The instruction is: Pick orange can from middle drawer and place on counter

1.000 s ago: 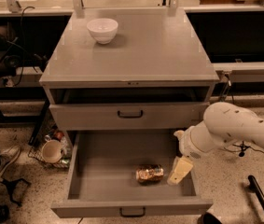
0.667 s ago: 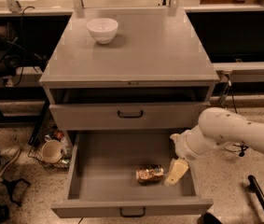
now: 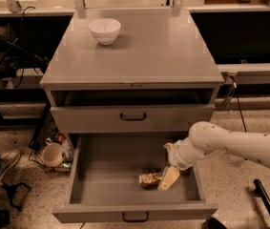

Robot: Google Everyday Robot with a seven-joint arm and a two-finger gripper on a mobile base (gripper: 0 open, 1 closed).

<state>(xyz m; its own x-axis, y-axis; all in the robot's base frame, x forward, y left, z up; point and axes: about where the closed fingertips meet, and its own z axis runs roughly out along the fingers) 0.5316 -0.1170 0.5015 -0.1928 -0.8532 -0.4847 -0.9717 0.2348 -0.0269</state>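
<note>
The orange can (image 3: 149, 178) lies on its side on the floor of the open middle drawer (image 3: 106, 175), right of centre. My gripper (image 3: 167, 179) reaches in from the right on a white arm, its pale fingers (image 3: 170, 176) pointing down right beside the can's right end. The fingers stand wide apart and hold nothing. The counter (image 3: 144, 51) is the grey cabinet top above, with a white bowl on it.
A white bowl (image 3: 105, 30) stands at the counter's back left. A shut handled drawer front (image 3: 132, 116) sits above the open drawer. A wire basket with a cup (image 3: 52, 154) is on the floor at left. A person's shoe (image 3: 5, 161) shows at the far left.
My gripper and arm have moved down and slightly left inside the drawer, closing in on the can's right end. The can has not moved.
</note>
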